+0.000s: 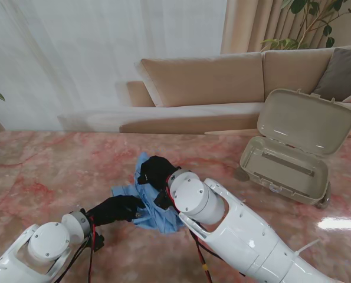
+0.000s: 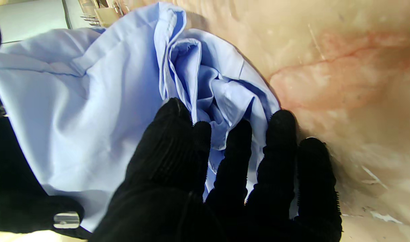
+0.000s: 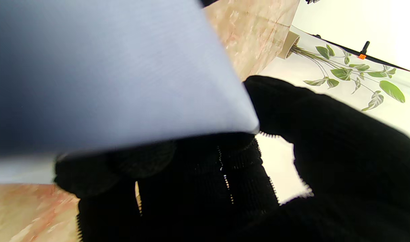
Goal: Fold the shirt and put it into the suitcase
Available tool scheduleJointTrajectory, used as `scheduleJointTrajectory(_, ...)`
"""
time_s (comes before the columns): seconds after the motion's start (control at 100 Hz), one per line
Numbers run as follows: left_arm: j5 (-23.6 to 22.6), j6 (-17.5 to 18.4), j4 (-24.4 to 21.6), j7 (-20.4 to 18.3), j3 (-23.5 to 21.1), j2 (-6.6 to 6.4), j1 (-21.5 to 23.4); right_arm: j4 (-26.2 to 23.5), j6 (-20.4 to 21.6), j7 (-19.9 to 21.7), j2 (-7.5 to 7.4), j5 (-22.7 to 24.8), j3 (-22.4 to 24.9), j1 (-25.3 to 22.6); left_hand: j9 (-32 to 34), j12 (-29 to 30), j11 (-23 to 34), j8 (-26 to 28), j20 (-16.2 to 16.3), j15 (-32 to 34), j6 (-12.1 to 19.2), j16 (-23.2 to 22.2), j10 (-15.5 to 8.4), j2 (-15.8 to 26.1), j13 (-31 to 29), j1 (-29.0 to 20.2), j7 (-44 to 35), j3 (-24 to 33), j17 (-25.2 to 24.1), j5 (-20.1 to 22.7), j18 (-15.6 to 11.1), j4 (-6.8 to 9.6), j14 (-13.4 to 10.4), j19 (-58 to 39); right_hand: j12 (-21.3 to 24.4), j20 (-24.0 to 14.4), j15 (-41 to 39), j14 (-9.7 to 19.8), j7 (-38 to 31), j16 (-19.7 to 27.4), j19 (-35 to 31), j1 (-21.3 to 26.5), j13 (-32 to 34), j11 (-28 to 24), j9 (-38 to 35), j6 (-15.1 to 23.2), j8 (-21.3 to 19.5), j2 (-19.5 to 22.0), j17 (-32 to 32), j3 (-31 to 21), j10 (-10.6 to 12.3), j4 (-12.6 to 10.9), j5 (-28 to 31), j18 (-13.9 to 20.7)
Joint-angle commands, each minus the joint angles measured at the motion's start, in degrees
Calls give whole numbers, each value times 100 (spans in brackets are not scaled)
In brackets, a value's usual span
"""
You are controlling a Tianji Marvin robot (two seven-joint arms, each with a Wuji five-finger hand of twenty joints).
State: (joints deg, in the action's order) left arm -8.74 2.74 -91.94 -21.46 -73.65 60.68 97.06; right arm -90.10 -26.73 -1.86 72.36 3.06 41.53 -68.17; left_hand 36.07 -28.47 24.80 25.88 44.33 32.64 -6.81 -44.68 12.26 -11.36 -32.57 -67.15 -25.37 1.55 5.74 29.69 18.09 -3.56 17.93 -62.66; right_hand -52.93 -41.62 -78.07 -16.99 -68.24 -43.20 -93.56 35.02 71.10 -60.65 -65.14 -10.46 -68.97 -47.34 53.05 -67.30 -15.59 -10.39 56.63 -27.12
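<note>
The light blue shirt (image 1: 154,215) lies crumpled in a small heap on the marble table, near me and at the middle. My left hand (image 1: 117,209), in a black glove, rests flat on the shirt's near-left edge; its fingers (image 2: 280,134) are spread over the folds of the shirt (image 2: 90,101) and hold nothing. My right hand (image 1: 156,171) sits on the far side of the heap. There its thumb and fingers (image 3: 151,158) pinch a flap of the shirt (image 3: 107,74) and lift it. The beige suitcase (image 1: 281,168) stands open at the far right, lid (image 1: 305,121) raised.
The pink marble table (image 1: 45,171) stretches wide to the left of the shirt. A beige sofa (image 1: 204,82) runs behind the table's far edge. My right forearm (image 1: 246,236) crosses the near right part of the table.
</note>
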Motion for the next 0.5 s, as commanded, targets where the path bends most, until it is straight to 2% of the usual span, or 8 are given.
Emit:
scheduleJointTrajectory(0.0,16,0,22,-42,50,-1,77,100,0,82,80,-87,-45,3,-58,-11,-33,5,11,-121,-39,55,-2,213,72,-110,9,-156,6,-34,319,176,119,380,97,119,-204,743,-128,-45,-249,153,374,-24,-57,328,-3,-16,-34,-338,-793,-95,100,-33)
scheduleJointTrajectory(0.49,-125,18,-382,26,-286,-6,423,589,472,209,133,-200,-333,153,-38,-13,-34,18,10,-119,-34,54,-5,218,70,-102,23,-166,8,-20,314,175,121,382,157,91,198,560,-44,99,-83,131,356,57,116,438,64,96,-526,-202,-692,102,-11,7)
